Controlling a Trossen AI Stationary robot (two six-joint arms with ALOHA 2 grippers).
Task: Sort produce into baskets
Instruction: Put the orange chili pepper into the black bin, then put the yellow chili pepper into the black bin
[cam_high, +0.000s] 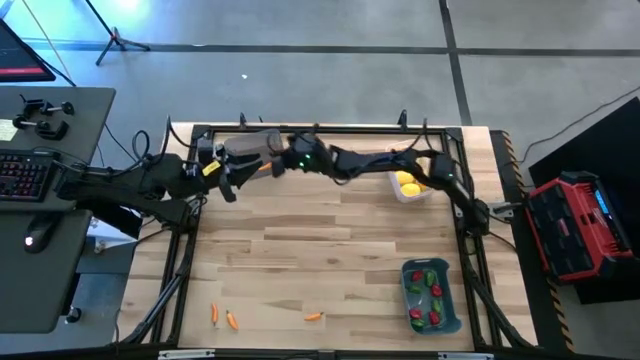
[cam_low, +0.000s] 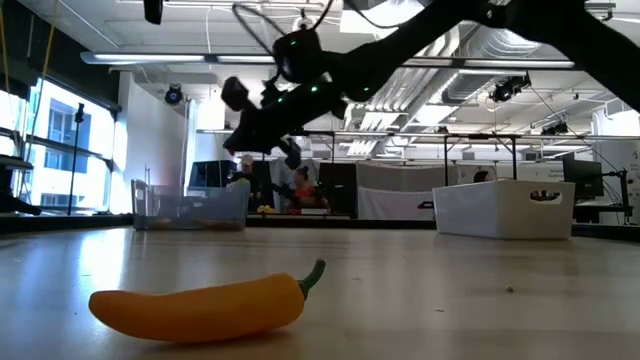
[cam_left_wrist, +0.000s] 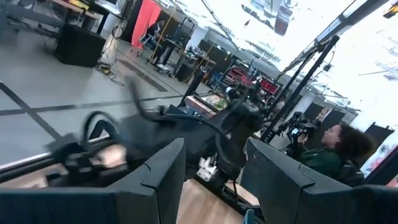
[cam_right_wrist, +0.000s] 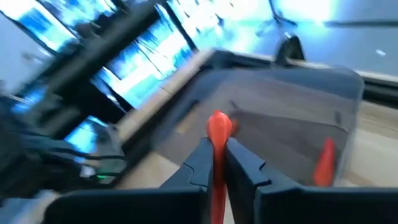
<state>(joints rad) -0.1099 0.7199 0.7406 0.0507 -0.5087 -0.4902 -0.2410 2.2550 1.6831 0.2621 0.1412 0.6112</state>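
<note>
My right gripper (cam_right_wrist: 217, 163) is shut on a small orange chili pepper, held in the air by the clear smoky grey basket (cam_right_wrist: 280, 124) at the table's far left (cam_high: 245, 148). Another chili pepper lies in that basket. My left gripper (cam_left_wrist: 211, 177) is open and empty, raised close by on the left (cam_high: 230, 186). The white basket (cam_high: 410, 187) holds yellow fruits. The blue-grey basket (cam_high: 430, 296) holds red and green peppers. Three chili peppers lie on the table near its front edge. My right gripper pinches the chili pepper between its two fingers (cam_right_wrist: 200, 163). The chili pepper lies along the fingers, and its rounded end (cam_right_wrist: 219, 122) sticks out past the fingertips. It is lifted clear of the table, before the grey basket's open top.
In the low view an orange chili pepper with a green stem (cam_low: 200, 305) lies close in front. The clear basket (cam_low: 190, 208) and the white basket (cam_low: 505, 208) stand at the far side. The two arms are close together at the far left. A person (cam_left_wrist: 339, 146) sits beyond the table.
</note>
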